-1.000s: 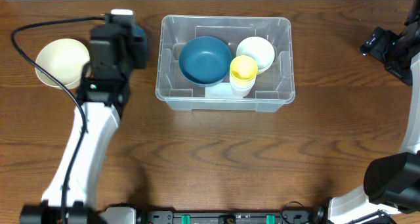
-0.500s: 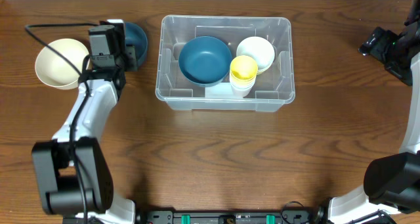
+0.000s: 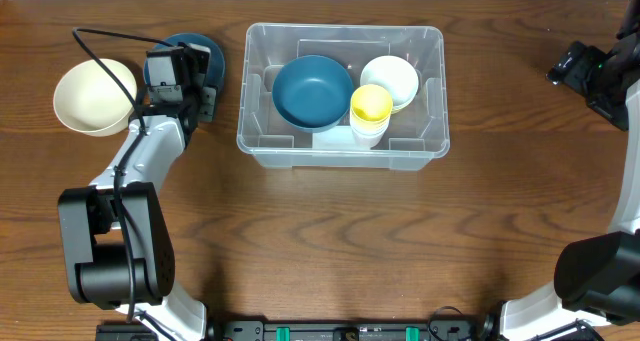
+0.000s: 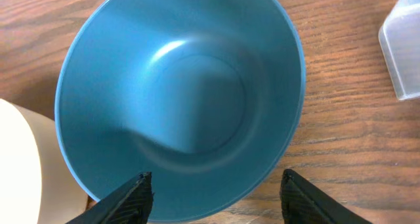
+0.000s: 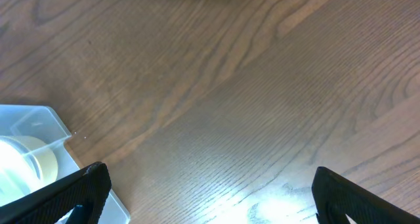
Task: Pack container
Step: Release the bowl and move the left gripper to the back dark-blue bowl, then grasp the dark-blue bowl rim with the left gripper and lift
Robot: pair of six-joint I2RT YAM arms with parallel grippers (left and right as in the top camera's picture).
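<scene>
The clear rectangular container (image 3: pixel 260 131) stands at the table's top centre. It holds a blue bowl (image 3: pixel 312 91), a white bowl (image 3: pixel 392 79) and a yellow cup (image 3: pixel 370 103) stacked on pale cups. Its corner shows in the left wrist view (image 4: pixel 403 46) and in the right wrist view (image 5: pixel 29 129). A second blue bowl (image 3: pixel 210 53) (image 4: pixel 180 96) sits on the table left of the container. My left gripper (image 3: pixel 192 81) (image 4: pixel 213 191) is open just above this bowl, its fingers astride the near rim. My right gripper (image 3: pixel 575 66) (image 5: pixel 210 191) is open and empty at the far right.
A cream bowl (image 3: pixel 92 96) stands at the far left, just beside the loose blue bowl; its edge shows in the left wrist view (image 4: pixel 20 165). A black cable (image 3: pixel 100 36) loops above the left arm. Bare wooden table (image 3: pixel 350 231) lies in front of the container.
My left arm has swung toward the loose blue bowl and lowered over it, uncovering the cream bowl. The right arm has not moved.
</scene>
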